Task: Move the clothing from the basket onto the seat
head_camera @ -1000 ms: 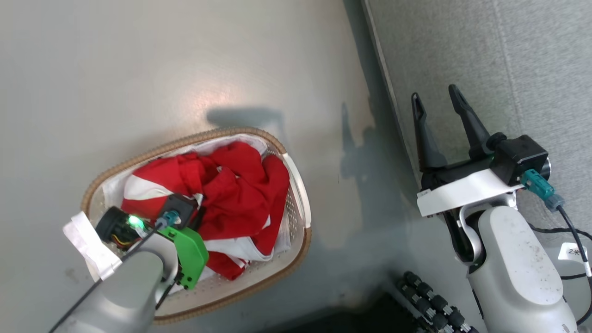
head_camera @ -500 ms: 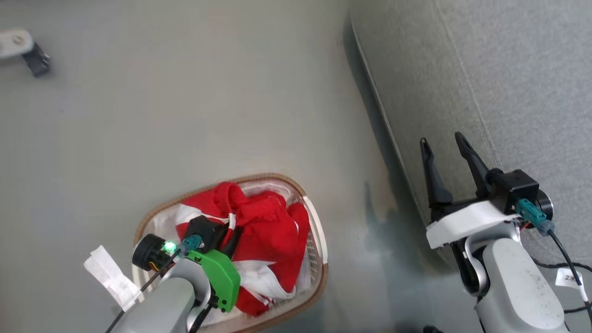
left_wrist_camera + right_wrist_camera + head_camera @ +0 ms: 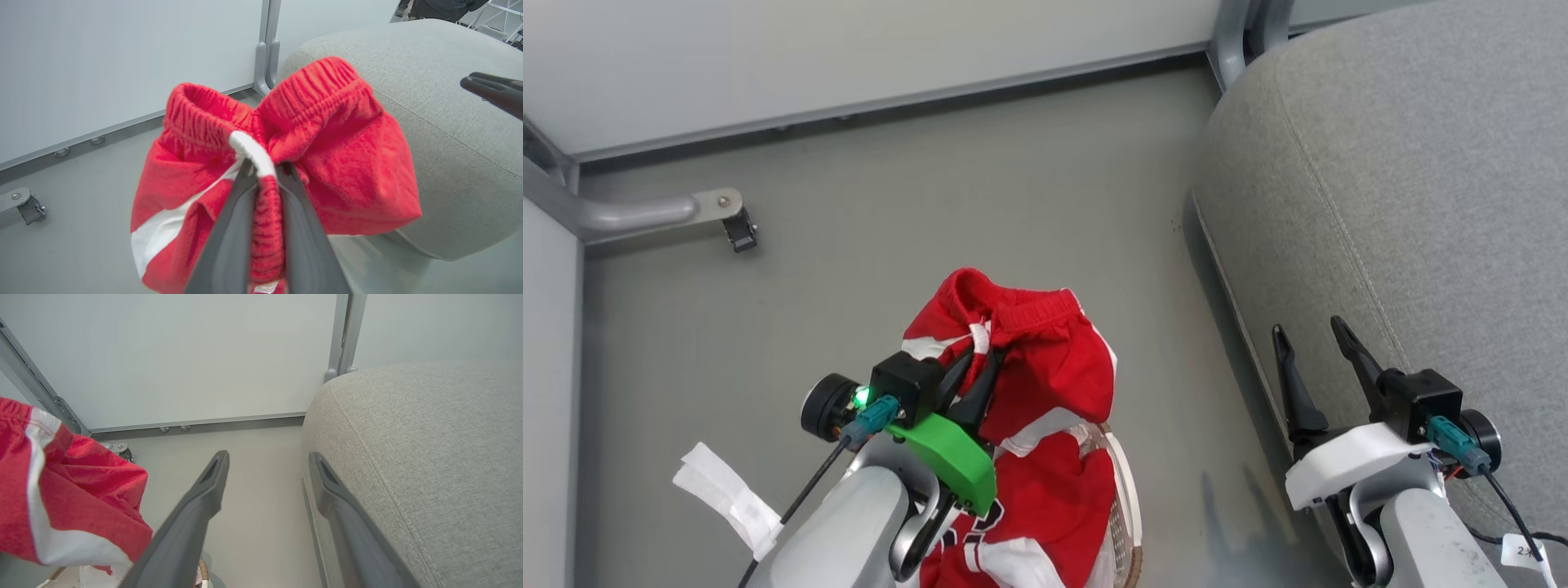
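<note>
Grip check: left gripper (image 3: 265,169) pinched narrow, 2 dark fingers clamped on the white-striped elastic waistband of the clothing (image 3: 1045,367). In the left wrist view the red cloth bunches above and to both sides of the fingers. A second ago this gripper sat low in the red pile inside the basket (image 3: 1131,506). Now the waistband is hoisted and the fabric hangs from the grip at lower centre of the head view. The head camera has also swung, so the basket's slide to the bottom edge of the frame is mostly camera, not basket. Lower folds, with white panels and numerals, lie within the basket's rim at bottom centre. Cannot tell whether they hang from the lifted piece or are a 2nd piece lying inside. Bare grey floor (image 3: 931,204) fills the middle of the frame, with a metal bracket (image 3: 727,214) at upper left. The seat (image 3: 1405,204) takes up the right side, well apart from the cloth. Right gripper (image 3: 1307,331) at lower right, fingers spread wide and empty as before, over the seat's edge. Judgement: pick is made and lift is under way. Carry to the seat not yet begun.
</note>
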You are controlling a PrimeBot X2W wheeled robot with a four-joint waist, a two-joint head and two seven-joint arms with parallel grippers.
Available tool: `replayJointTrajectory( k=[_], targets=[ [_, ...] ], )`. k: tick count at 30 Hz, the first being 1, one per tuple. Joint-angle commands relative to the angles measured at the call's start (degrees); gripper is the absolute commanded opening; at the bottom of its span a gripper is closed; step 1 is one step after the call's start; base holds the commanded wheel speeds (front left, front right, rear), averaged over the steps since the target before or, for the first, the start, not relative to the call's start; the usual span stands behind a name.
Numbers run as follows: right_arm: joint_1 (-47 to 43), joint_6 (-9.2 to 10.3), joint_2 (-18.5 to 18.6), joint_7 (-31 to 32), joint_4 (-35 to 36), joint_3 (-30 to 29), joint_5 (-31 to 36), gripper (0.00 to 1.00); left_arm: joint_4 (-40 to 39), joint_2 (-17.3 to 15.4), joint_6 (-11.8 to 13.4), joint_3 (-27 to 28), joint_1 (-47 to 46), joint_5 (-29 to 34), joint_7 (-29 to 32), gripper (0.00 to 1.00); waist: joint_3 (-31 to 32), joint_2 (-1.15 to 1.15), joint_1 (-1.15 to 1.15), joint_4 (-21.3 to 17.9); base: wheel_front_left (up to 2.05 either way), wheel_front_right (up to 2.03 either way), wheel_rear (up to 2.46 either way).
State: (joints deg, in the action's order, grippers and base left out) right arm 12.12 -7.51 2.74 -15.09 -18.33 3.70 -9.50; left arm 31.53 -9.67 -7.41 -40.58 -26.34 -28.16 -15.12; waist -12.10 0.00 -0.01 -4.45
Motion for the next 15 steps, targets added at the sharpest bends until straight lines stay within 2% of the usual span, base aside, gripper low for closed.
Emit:
replayJointTrajectory(
  k=[1,9,15],
  targets=[
    [-1.4,0.04,0.3,-0.1,-0.3,-0.1,0.3,1.00,-1.5,0.3,-0.1,1.0,0.7,0.4,0.0,0.00,5.7,0.00,0.01,3.0,0.00,0.00,0.00],
    [-4.0,0.04,0.2,-0.1,1.3,2.9,-0.9,1.00,-8.3,2.1,-0.1,5.6,-1.4,2.1,0.0,0.00,9.4,0.00,0.01,3.3,0.00,0.00,0.00],
    [-2.7,0.05,0.3,-0.1,13.9,14.0,-2.8,1.00,-9.4,3.0,-0.1,6.1,-0.8,3.4,0.0,0.00,10.0,0.00,0.01,3.1,0.00,0.00,0.00]
  ],
)
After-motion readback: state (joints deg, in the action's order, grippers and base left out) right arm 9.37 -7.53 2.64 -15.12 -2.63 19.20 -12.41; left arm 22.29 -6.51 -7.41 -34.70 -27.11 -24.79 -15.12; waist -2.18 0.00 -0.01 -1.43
